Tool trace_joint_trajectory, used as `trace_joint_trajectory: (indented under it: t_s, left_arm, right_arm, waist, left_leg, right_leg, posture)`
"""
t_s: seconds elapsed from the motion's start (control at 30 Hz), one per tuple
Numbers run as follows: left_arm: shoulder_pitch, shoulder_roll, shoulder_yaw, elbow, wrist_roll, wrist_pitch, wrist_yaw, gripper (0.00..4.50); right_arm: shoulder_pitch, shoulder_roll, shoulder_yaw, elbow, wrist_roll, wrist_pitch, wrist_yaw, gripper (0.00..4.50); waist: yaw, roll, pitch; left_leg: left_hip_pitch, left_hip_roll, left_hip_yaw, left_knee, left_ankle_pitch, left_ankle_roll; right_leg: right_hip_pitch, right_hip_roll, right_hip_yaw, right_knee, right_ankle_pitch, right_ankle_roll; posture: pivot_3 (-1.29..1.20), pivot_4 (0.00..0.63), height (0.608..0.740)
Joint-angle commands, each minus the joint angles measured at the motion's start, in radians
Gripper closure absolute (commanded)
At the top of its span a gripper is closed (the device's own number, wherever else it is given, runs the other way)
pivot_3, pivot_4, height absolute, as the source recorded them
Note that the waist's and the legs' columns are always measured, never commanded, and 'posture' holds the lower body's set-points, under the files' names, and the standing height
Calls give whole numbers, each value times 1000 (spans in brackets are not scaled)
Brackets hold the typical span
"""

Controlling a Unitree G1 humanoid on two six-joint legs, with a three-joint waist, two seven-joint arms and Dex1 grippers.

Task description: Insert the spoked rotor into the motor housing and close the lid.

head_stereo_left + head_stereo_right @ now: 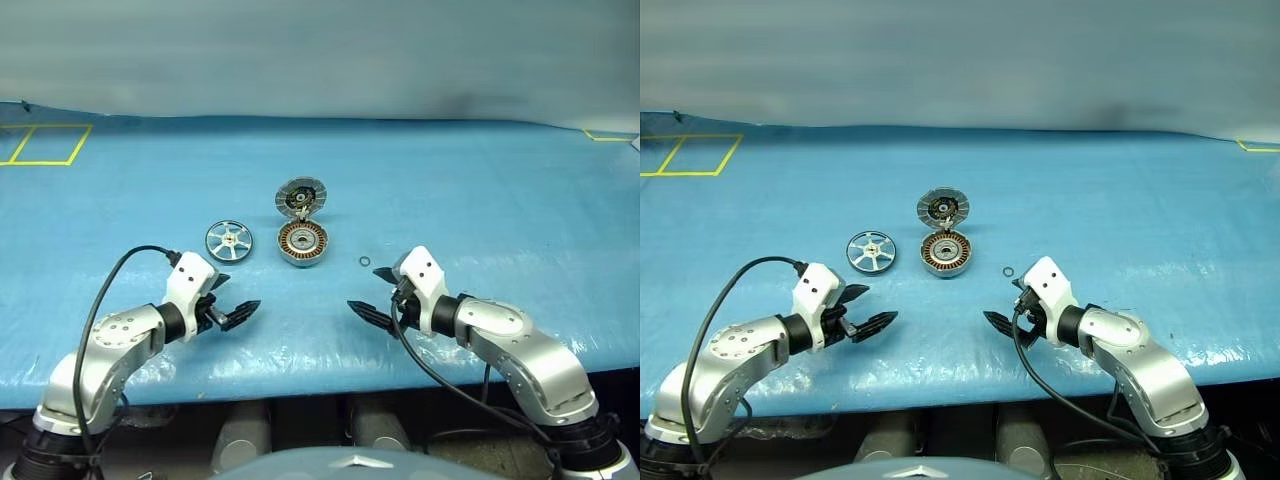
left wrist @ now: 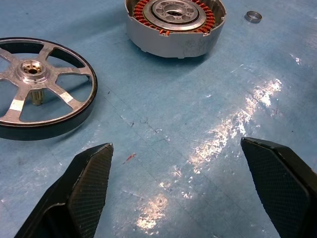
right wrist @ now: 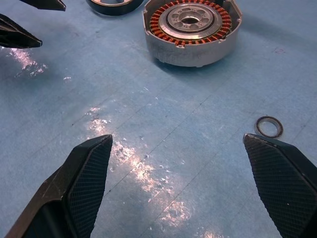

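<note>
**Count of items on the blue-covered table**

One small flat silver spoked rotor (image 1: 229, 240) with six spokes lay on the blue sheet (image 1: 480, 200). There was one round grey metal motor housing (image 1: 303, 244) with a ring of copper-brown windings, and one ribbed grey lid disc (image 1: 301, 197) stood at its far edge. One small thin metal ring (image 1: 364, 262) lay beside it. Two yellow tape outlines (image 1: 45, 145) marked the sheet's far corners.

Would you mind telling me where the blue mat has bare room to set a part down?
Free: the near strip between the left gripper and right gripper, in front of the housing; also the wide stretches out to either side. Crowded: the centre, where the rotor lies left of the housing, the open lid stands behind it, and a small ring lies to its right.
</note>
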Motion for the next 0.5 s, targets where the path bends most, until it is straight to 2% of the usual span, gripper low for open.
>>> trace_joint_trajectory:
  t_s: [0.03, 0.2, 0.3, 0.37, 0.5]
  left_arm:
    - [0, 7, 9, -52, 6, -23, -2, 0]
    - [8, 4, 10, -61, 11, -28, -3, 0]
    - [7, 0, 6, -58, 17, -33, -3, 0]
    - [4, -2, 3, -56, 20, -35, -2, 0]
    - [5, 0, -5, -59, 31, -46, -1, 0]
  right_arm:
    - [-26, -31, 8, -18, -21, -12, 16, 48]
    - [-113, -191, 141, -66, -73, 42, 127, 48]
    - [-294, -277, 284, -30, -168, 39, 235, 48]
    - [-383, -296, 355, 6, -219, 25, 281, 48]
    - [-584, -225, 467, 146, -307, -44, 362, 48]
  waist:
    - [0, 0, 0]
    - [0, 0, 1]
    - [-8, 2, 4]
    - [-9, 1, 5]
    - [-9, -1, 6]
  left_leg:
    - [0, 0, 0, 0, 0, 0]
    - [0, 0, 1, 1, 0, 0]
    - [0, 1, 1, 1, 0, 0]
    - [0, 1, 1, 2, 0, 0]
    - [0, 1, 1, 2, 0, 0]
  right_leg:
    - [0, 0, 0, 0, 0, 0]
    - [0, -1, 0, 0, 0, 0]
    - [0, 0, 0, 0, 0, 0]
    - [-1, 0, 0, 1, 0, 0]
    - [-1, 0, -1, 0, 0, 0]
  posture:
    - [0, 150, 740]
    - [0, 150, 740]
    - [0, 150, 740]
    - [0, 150, 740]
    - [0, 150, 740]
